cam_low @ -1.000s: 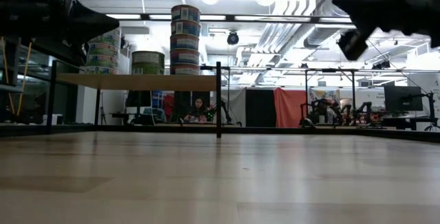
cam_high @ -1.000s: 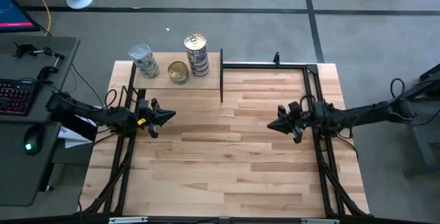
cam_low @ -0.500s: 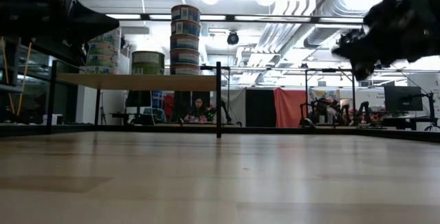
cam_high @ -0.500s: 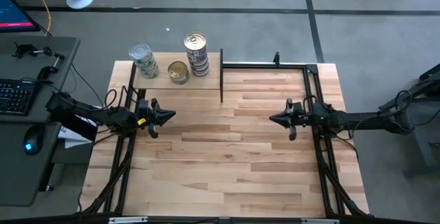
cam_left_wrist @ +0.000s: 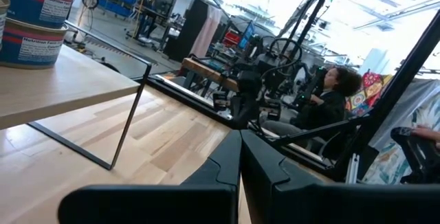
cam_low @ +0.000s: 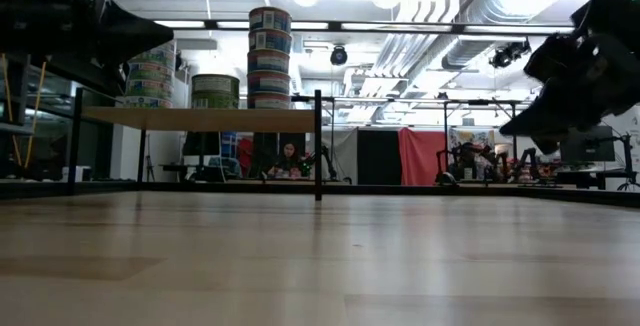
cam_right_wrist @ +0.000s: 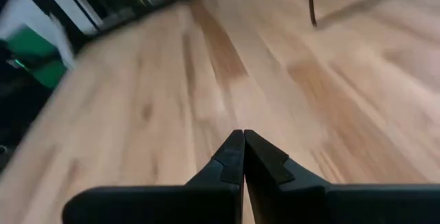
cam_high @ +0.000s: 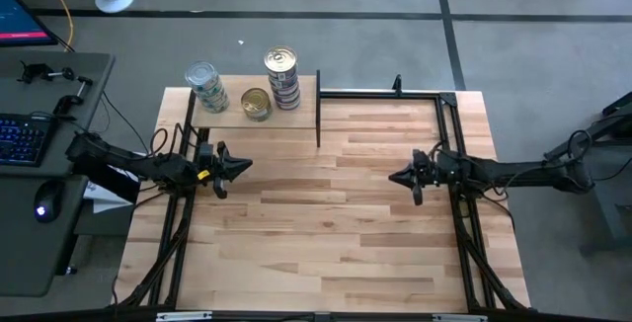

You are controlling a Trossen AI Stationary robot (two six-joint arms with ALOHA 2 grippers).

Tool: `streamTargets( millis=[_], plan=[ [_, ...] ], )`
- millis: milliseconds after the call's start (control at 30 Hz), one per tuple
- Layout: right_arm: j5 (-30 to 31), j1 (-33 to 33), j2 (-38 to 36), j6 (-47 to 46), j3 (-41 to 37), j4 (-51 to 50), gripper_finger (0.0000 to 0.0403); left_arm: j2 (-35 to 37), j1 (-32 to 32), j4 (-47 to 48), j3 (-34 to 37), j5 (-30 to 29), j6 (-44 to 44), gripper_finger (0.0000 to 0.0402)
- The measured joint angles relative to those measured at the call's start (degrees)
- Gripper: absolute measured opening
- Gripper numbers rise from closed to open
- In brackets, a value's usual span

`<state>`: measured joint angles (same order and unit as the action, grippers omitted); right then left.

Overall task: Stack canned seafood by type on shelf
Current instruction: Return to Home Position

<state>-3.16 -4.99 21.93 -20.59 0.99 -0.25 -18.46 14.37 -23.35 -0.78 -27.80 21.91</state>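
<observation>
Right gripper (cam_high: 393, 177) hangs above the tabletop (cam_high: 326, 233), fingers pressed together, empty. Left gripper (cam_high: 247, 165) is likewise closed and empty.

A robotics lab: bare ceiling ducts (cam_low: 425, 41), more arm rigs (cam_low: 470, 161) beyond the table (cam_high: 326, 233), a keyboard (cam_high: 22, 136) at its nine o'clock

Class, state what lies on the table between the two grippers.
Nothing: in the high view only bare tabletop stretches between the left gripper and the right gripper. The shelf stands off that line.
</observation>
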Motion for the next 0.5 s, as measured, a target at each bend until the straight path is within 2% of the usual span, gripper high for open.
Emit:
streamTargets(
  millis=[133,333,500],
  plan=[
    [0.1,0.7,-7.7,0.0,0.0,0.2,0.0,0.7,0.0,0.6,0.0,0.0,0.0,0.0001],
    [0.0,1.0,-21.4,0.1,0.0,0.3,0.0,8.7,0.0,5.3,0.0,0.0,0.0,0.0001],
    [-0.3,1.0,-21.9,0.1,0.0,3.5,0.0,14.7,-0.1,6.7,-0.1,0.1,0.0,0.0001]
  ],
)
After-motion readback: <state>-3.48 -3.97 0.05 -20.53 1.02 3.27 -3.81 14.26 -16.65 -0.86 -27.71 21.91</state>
